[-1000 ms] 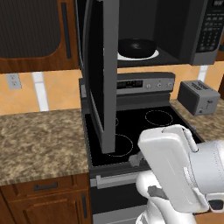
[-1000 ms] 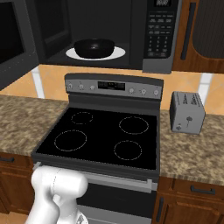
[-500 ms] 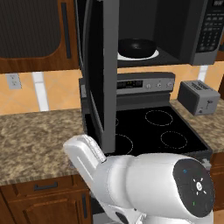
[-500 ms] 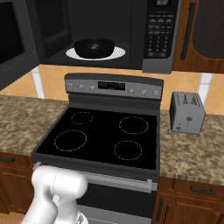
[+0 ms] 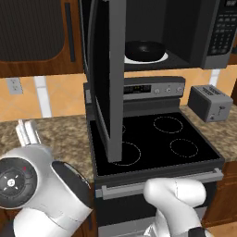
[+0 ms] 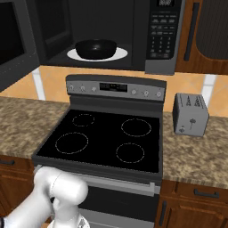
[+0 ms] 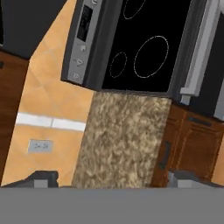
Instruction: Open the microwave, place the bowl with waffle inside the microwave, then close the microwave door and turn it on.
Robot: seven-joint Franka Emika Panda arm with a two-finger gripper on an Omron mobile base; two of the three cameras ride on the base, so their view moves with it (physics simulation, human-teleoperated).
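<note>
The microwave (image 6: 133, 26) hangs above the stove with its door (image 5: 110, 78) swung wide open to the left. Inside, the black bowl (image 6: 95, 48) sits on the white round plate (image 6: 116, 55); it also appears as the bowl (image 5: 145, 48) in the left base view. The bowl's wall hides the waffle. The keypad (image 6: 162, 29) is at the microwave's right side. In the hand view my gripper (image 7: 116, 179) is open, its fingertips (image 7: 43, 178) far apart with nothing between them. It looks down at the granite counter (image 7: 124, 135) left of the stove, far below the microwave.
The black glass-top stove (image 6: 107, 138) lies under the microwave, and a grey toaster (image 6: 190, 114) stands on the counter to its right. My white arm (image 5: 32, 185) bulks at the lower left of the left base view. A wall outlet (image 7: 40, 145) sits above the left counter.
My arm has swung from the lower right to the lower left of the left base view, over the left counter. The bowl, plate and open door have not moved.
</note>
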